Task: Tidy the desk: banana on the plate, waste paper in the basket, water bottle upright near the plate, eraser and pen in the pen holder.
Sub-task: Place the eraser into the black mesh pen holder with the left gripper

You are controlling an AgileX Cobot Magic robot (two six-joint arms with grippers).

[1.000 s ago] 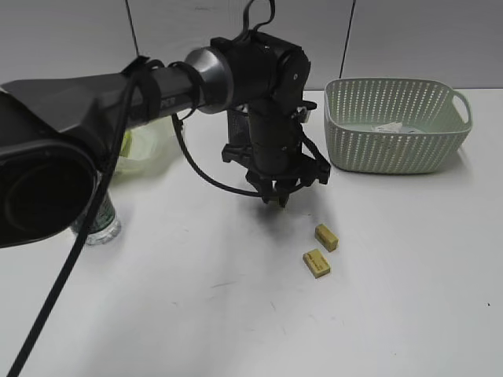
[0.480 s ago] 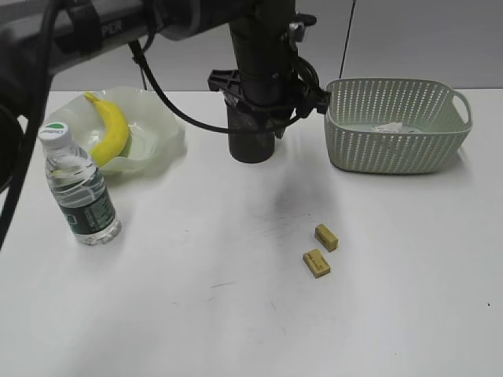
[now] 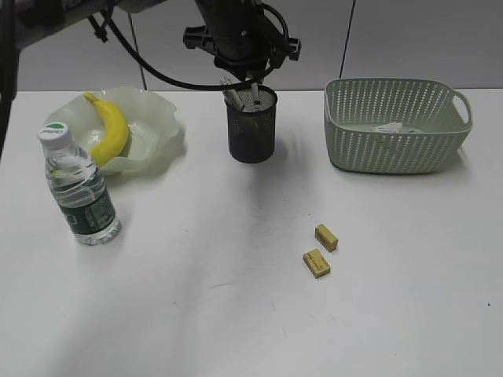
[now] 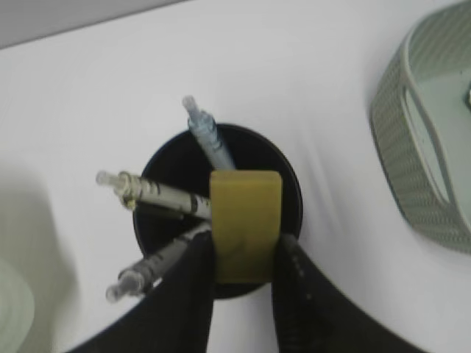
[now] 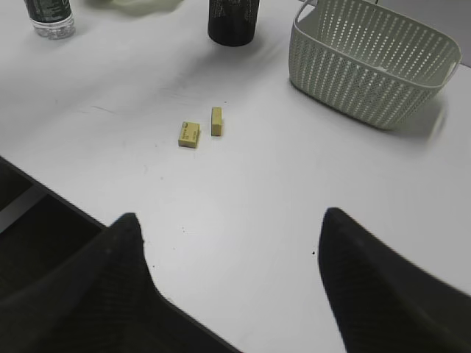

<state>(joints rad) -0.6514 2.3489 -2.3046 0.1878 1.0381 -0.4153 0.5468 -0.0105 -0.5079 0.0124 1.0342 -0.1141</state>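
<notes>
Two yellow erasers lie on the white table (image 3: pixel 157 314), well apart from the basket (image 3: pixel 397 126) that holds the waste paper (image 3: pixel 387 126). Banana (image 3: pixel 110 126) sits in the plate (image 3: pixel 157 129), bottle (image 3: pixel 77 188) upright nearby. Above the pen holder (image 4: pixel 221 213), the left hand (image 4: pixel 243 257) clamps a third eraser (image 4: pixel 245 224); next it likely must release. The right hand (image 5: pixel 228 294) is spread apart, empty.

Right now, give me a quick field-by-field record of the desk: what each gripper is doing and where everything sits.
left gripper: shut on a yellow eraser, directly above the pen holder
right gripper: open, empty
pen holder: three pens inside
banana: on the plate
water bottle: upright, near the plate
basket: paper inside
desk: two erasers left
</notes>
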